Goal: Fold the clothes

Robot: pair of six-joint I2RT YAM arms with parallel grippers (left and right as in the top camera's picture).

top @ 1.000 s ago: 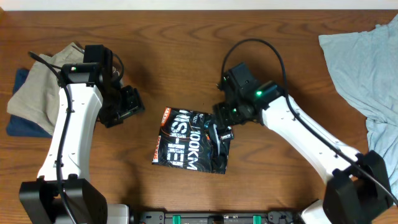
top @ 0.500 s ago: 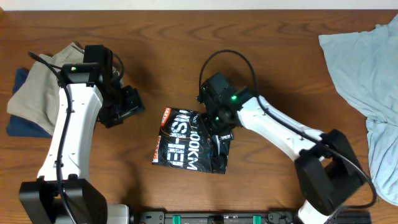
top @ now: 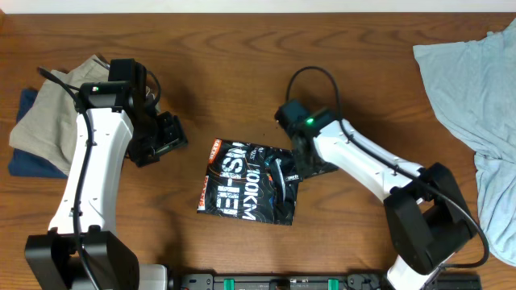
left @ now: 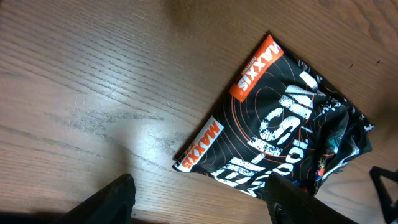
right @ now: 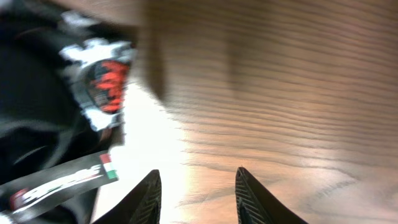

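The black jersey (top: 247, 183) lies folded into a small rectangle on the table's middle front, white "100KM" lettering and orange logo facing up. It also shows in the left wrist view (left: 292, 134) and at the left edge of the right wrist view (right: 43, 118). My right gripper (top: 310, 167) is open and empty just off the jersey's right edge, low over bare wood; its fingers (right: 198, 196) hold nothing. My left gripper (top: 165, 137) is open and empty, to the left of the jersey, apart from it; its fingers (left: 199, 202) frame bare table.
Folded khaki trousers (top: 56, 105) on a dark blue cloth (top: 28, 157) lie at the far left. A plain light-blue shirt (top: 476, 89) lies spread at the right edge. A black rail (top: 282, 282) runs along the table's front edge.
My right arm swung left over the jersey's upper right part, then back right, and now sits off its right edge. The left arm has not moved. The jersey keeps its folded shape.
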